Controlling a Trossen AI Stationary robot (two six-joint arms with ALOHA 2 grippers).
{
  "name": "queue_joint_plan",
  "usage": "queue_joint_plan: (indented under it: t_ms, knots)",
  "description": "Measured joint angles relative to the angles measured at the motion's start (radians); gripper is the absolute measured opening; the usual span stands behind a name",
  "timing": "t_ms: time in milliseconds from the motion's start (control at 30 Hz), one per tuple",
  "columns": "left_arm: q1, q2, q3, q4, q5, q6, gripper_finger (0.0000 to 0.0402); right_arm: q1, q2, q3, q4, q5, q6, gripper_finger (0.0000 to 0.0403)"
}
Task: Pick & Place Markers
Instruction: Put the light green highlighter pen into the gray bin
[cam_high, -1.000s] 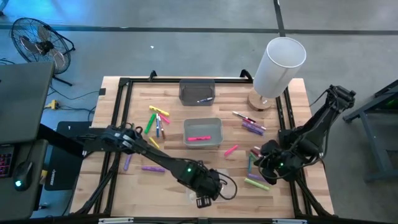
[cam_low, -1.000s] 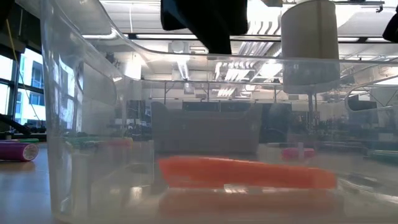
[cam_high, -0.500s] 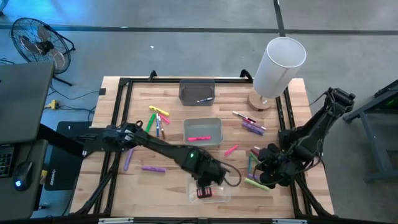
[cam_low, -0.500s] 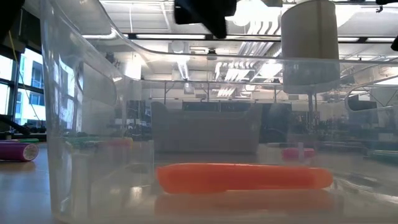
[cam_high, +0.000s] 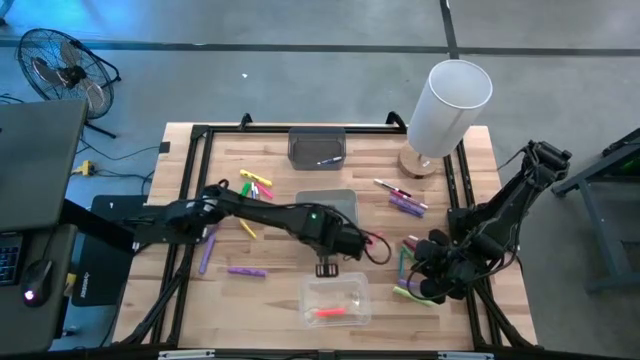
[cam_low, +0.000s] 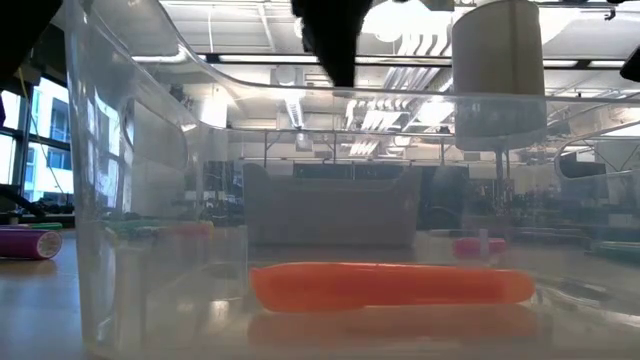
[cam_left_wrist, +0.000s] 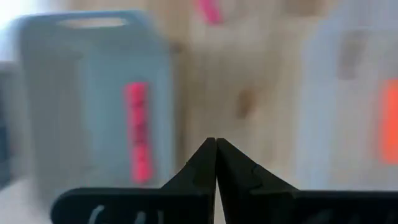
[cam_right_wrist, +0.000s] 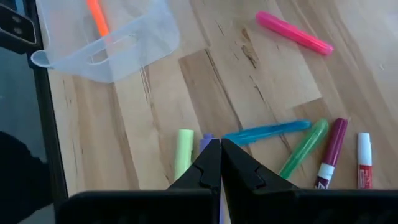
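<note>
My left gripper (cam_high: 326, 268) hangs shut with nothing in it, between the middle grey bin (cam_high: 345, 200) and the clear bin (cam_high: 336, 300) by the near edge. An orange marker (cam_low: 390, 285) lies flat on the clear bin's floor. A pink marker (cam_left_wrist: 138, 130) lies in the grey bin. My right gripper (cam_right_wrist: 220, 148) is shut low over a cluster of markers at the right: light green (cam_right_wrist: 184, 154), blue (cam_right_wrist: 267, 132), green (cam_right_wrist: 305, 148) and magenta (cam_right_wrist: 331, 152). Whether it touches one, I cannot tell.
More markers lie on the left of the table (cam_high: 255, 190), with a purple one (cam_high: 245, 270) nearer the front. A second grey bin (cam_high: 317, 147) stands at the far edge. A tall white cylinder (cam_high: 447, 100) stands at the far right. A loose pink marker (cam_right_wrist: 293, 32) lies mid-table.
My left gripper has gone from above the clear bin toward the far edge and has shut. The orange marker, slightly tilted in the bin a second ago, now lies level on the bin's floor.
</note>
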Motion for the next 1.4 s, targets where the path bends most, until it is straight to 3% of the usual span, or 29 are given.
queue_joint_plan:
  t_ms: [100,200,267,333,433,500,600,667,733,967,1200,1300,1400]
  knots:
    - [0.014,-0.031,0.006,-0.007,-0.064,0.012,0.0002,0.000,0.000,0.000,-0.018,-0.011,0.037,0.0000]
    - [0.025,-0.084,-0.028,-0.028,-0.072,0.046,0.0001,0.001,0.000,0.000,-0.023,-0.018,0.061,0.0000]
    - [0.044,-0.121,-0.085,0.054,-0.049,0.056,0.0001,0.001,0.000,0.000,-0.022,-0.018,0.061,0.0000]
    - [0.050,-0.186,-0.190,0.044,-0.045,0.057,0.0001,0.001,0.000,0.000,-0.023,-0.016,0.066,0.0000]
    - [0.072,-0.281,-0.364,0.222,-0.009,0.048,0.0001,0.001,0.000,0.000,-0.022,0.001,0.087,0.0000]
    - [0.071,-0.378,-0.524,0.245,0.020,0.026,0.0000,0.001,0.000,0.000,-0.020,-0.001,0.088,0.0000]
    - [0.071,-0.501,-0.735,0.467,0.049,-0.015,0.0000,0.001,0.000,0.000,-0.013,-0.007,0.092,0.0000]
    - [0.069,-0.602,-0.884,0.476,0.063,-0.056,0.0000,-0.004,0.000,0.000,-0.013,-0.015,0.114,0.0000]
    - [0.062,-0.684,-1.004,0.621,0.067,-0.096,0.0000,-0.010,0.000,0.005,-0.015,-0.036,0.136,0.0000]
    - [0.049,-0.989,-1.368,0.767,0.091,-0.215,0.0000,-0.056,0.067,0.123,-0.106,-0.080,0.151,0.0000]
    - [0.051,-1.231,-1.556,0.814,0.088,-0.298,0.0000,-0.079,0.257,0.326,-0.356,-0.208,0.133,0.0000]
    - [0.051,-1.273,-1.577,0.861,0.081,-0.309,0.0000,-0.077,0.330,0.360,-0.416,-0.280,0.133,0.0000]
    - [0.051,-1.299,-1.593,0.835,0.064,-0.293,0.0000,-0.069,0.388,0.360,-0.414,-0.285,0.141,0.0000]
